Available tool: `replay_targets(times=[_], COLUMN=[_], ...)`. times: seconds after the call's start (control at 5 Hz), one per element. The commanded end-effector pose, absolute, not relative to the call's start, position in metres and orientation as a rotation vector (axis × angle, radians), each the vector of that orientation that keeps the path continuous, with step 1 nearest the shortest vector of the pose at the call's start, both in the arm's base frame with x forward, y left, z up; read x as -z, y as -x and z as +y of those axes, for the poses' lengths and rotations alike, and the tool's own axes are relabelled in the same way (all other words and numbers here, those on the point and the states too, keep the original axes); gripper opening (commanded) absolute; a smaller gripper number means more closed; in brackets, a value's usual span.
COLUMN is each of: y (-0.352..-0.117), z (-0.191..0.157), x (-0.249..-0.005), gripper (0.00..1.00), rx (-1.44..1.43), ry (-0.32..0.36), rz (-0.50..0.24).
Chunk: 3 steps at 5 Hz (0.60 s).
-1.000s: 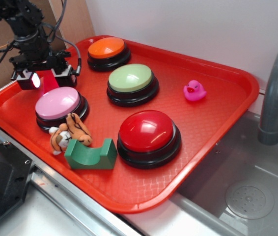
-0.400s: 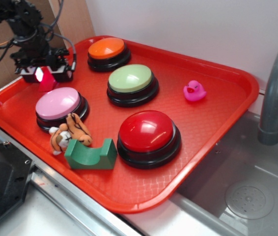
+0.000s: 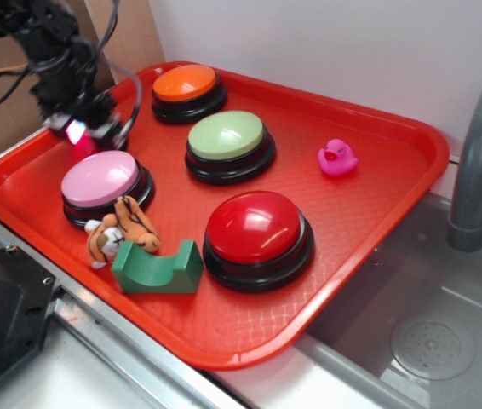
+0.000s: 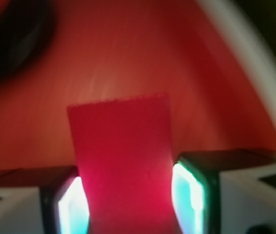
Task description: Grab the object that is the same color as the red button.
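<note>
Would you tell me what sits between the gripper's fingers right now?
The small red block fills the gap of the gripper, with a finger at each side. Its lower end is out of frame, so whether it touches the tray is unseen.

Red block (image 4: 123,161), glossy red button (image 3: 254,226) on black base, red tray (image 3: 369,221).

Red tray (image 3: 369,247) loaded with buttons and toys, sitting beside a sink.

On the tray: orange button (image 3: 186,89) at the top, green button (image 3: 228,145) centre, pink button (image 3: 105,185) left, red button (image 3: 256,238) lower centre, pink duck (image 3: 337,158) right, plush tiger (image 3: 120,228) touching the green arched block (image 3: 157,269) down front.
</note>
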State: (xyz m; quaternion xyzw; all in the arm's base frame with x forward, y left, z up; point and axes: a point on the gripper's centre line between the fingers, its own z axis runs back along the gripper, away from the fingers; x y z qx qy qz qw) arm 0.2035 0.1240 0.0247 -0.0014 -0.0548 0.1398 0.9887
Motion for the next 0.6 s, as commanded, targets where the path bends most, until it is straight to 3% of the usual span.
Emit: replay_targets(times=[0.0, 0.2, 0.4], y=[-0.171, -0.172, -0.184], z=[0.074, 0.049, 0.030], x=[-0.140, -0.191, -0.224], gripper=[0.00, 0.00, 0.00], rx=[-0.106, -0.058, 0.060], ry=[0.016, 0.042, 0.057], rz=[-0.078, -0.086, -0.069])
